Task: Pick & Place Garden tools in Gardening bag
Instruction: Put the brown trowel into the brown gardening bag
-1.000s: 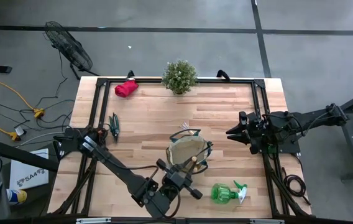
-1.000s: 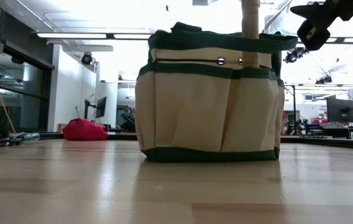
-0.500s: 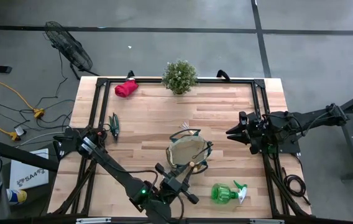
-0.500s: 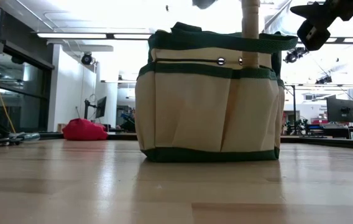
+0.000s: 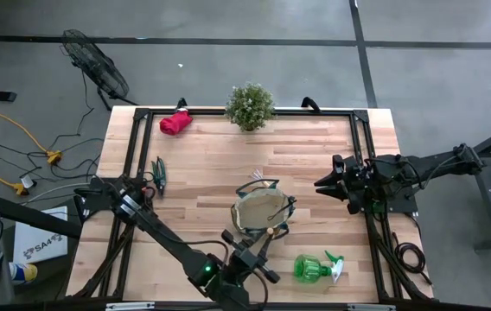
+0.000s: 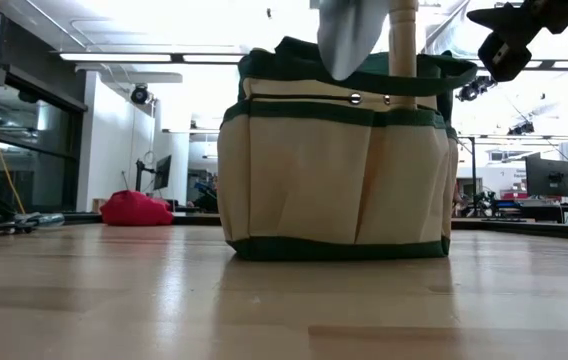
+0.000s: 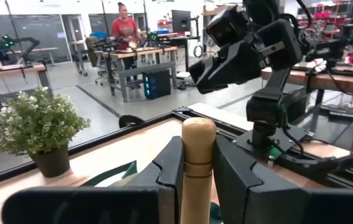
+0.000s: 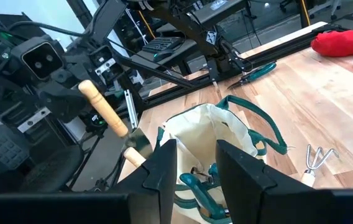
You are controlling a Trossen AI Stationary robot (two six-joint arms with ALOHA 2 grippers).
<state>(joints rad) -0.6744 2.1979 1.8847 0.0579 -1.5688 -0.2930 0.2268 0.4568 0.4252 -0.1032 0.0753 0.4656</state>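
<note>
Left pincer [image 7: 198, 180] clamped on smooth wooden trowel handle [image 7: 197, 162] above tan fabric gardening bag [image 6: 336, 160], right pincer [image 5: 323, 186] parted, idle, green spray bottle [image 5: 313, 268] beside.

Both arms are dark, built of blocky black links. The left arm [image 5: 155, 229] is long and slim, with a small green light near its wrist. The right arm [image 5: 401, 177] is bulkier and trails black cables. The left fingers [image 7: 238, 177] are thick, matte-black, angular slabs.
</note>
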